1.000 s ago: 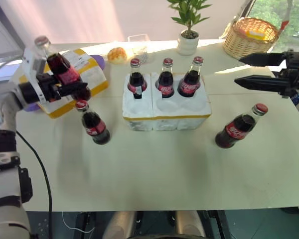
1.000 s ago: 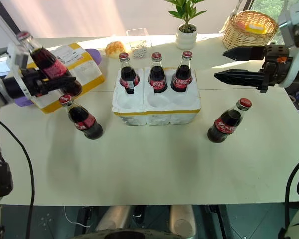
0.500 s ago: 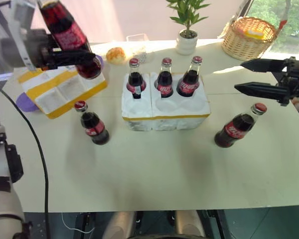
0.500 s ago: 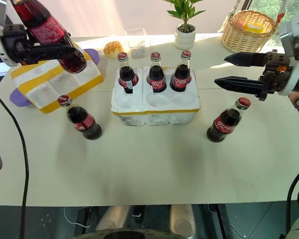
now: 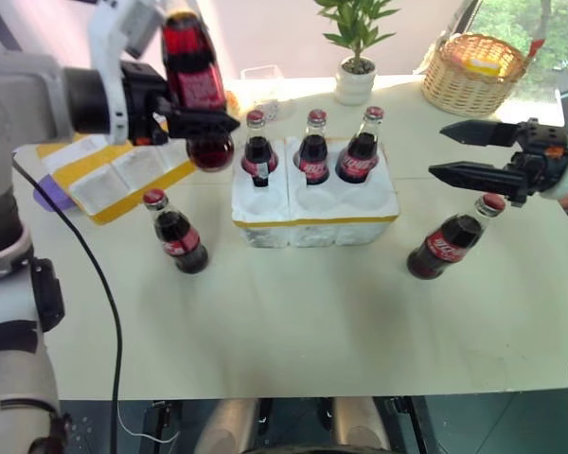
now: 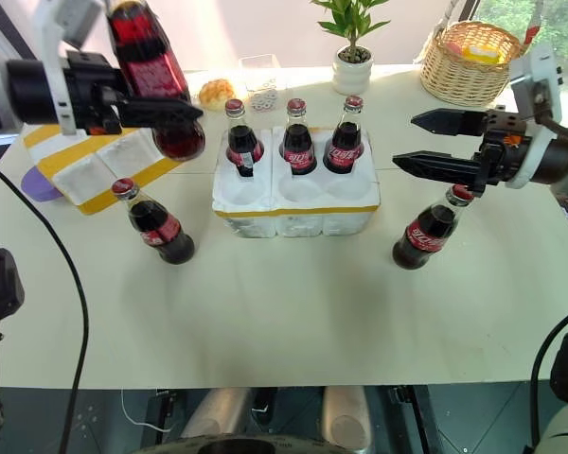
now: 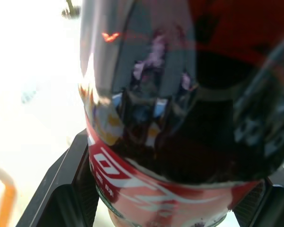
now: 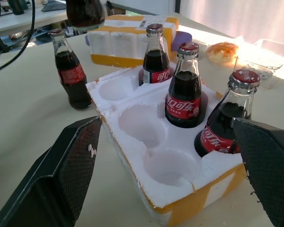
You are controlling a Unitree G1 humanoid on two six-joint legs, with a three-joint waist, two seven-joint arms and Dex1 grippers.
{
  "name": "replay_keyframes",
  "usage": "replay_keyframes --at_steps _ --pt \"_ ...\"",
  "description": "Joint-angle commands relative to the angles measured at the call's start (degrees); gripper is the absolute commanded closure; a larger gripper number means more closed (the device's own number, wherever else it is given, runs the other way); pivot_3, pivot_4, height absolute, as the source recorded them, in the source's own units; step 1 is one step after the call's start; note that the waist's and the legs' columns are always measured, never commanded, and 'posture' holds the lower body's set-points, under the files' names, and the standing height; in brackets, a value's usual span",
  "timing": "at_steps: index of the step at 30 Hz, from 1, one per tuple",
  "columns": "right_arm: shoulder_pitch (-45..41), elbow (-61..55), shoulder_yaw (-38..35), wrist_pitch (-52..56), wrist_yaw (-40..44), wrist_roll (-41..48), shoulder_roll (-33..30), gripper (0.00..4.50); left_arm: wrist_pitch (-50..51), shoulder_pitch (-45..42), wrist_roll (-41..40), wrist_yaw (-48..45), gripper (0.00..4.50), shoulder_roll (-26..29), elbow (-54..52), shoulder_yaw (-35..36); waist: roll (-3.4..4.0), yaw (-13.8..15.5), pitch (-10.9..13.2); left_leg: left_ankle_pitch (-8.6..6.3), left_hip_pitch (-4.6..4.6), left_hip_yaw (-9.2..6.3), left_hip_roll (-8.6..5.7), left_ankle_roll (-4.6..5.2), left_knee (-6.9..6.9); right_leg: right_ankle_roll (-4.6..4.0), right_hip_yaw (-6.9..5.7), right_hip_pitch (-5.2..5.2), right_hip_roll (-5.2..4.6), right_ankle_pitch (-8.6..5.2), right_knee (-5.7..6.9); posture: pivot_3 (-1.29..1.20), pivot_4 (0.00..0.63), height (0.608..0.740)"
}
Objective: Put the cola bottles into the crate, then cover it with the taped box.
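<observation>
Holding a cola bottle (image 5: pixel 193 90) up off the table (image 5: pixel 293 322), the left gripper (image 5: pixel 194 121) is clamped on its lower body, just at 10 o'clock of the crate (image 5: pixel 314 216). Bottle hangs nearly upright, neck up, base down, long axis tipped a bit. Left wrist view: dark glass w/ red label (image 7: pixel 146 198) between the two black fingers (image 7: pixel 57 189); white script on it, not readable there.

Crate sits mid-table, long axis running 9 to 3 o'clock, yellow band round its upper edge. Three bottles (image 5: pixel 313 147) stand upright in the far row of wells; near row of three wells (image 8: pixel 169 166) is open. Their red labels carry white Coca-Cola script, plus Chinese characters on the middle one in the right wrist view.

Around it: a loose bottle (image 5: pixel 175 233) stands at 8 o'clock of the crate, leaning slightly, directly below the held one. Another loose bottle (image 5: pixel 452 238) stands at 4 o'clock, tilted, cap toward 1 o'clock. Taped box (image 5: pixel 114 168) lies at 9 o'clock, yellow stripes up, partly behind the left arm, a purple thing (image 5: pixel 47 194) poking out at its edge.

Right gripper (image 5: pixel 464 151) hovers at 3 o'clock of the crate, fingers wide apart, empty, pointing at the crate, just above the tilted bottle's cap.

Far edge, 11 to 2 o'clock: bun (image 6: pixel 215 93), clear tub (image 5: pixel 261 83), potted plant (image 5: pixel 357 57), wicker basket (image 5: pixel 477 68).
</observation>
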Motion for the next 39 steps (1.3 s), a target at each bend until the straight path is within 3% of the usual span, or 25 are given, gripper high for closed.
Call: replay_keyframes --at_steps 1,7,14,25,39 --pt "-2.4 0.6 0.3 -1.6 -0.2 -0.1 1.2 0.0 4.1 -4.5 -1.3 3.8 1.62 -2.5 -2.9 2.8 0.0 0.1 0.0 0.01 0.0 0.0 0.0 -0.01 0.0 0.0 0.0 -0.01 0.01 0.0 0.01 0.0 0.15 0.74" --pt "-3.9 2.5 1.9 -2.8 -0.3 -0.9 3.0 0.0 3.2 -9.7 -4.0 4.7 1.62 -9.9 -0.9 1.4 -0.07 0.5 0.0 0.04 0.0 -0.01 0.0 -0.06 0.04 -0.02 -0.01 0.03 0.0 0.02 0.02 0.0 0.15 0.74" --pt "-4.7 3.4 2.4 -4.1 -0.2 -1.7 3.7 0.0 0.1 -12.8 -4.2 4.2 1.62 -14.2 4.2 -3.7 -0.04 0.3 0.0 0.04 0.0 0.0 0.0 -0.08 -0.01 -0.02 0.0 0.01 0.0 0.02 -0.01 0.0 0.15 0.74" --pt "-5.4 3.4 2.6 -4.8 2.4 -3.2 0.5 0.0 -5.5 -8.4 2.3 10.6 1.62 -21.1 6.6 -13.8 -0.04 0.3 0.0 0.08 0.02 0.0 0.0 -0.12 0.01 -0.05 0.03 0.0 -0.01 0.04 0.05 0.0 0.15 0.74" --pt "-4.8 1.6 1.9 -3.8 1.1 -2.7 0.5 0.0 -12.6 -6.4 9.1 17.6 1.62 -30.7 16.5 -13.5 -0.04 0.4 0.0 0.08 0.01 0.0 -0.01 -0.12 0.03 -0.06 0.03 0.02 -0.02 0.05 0.04 0.0 0.15 0.74"
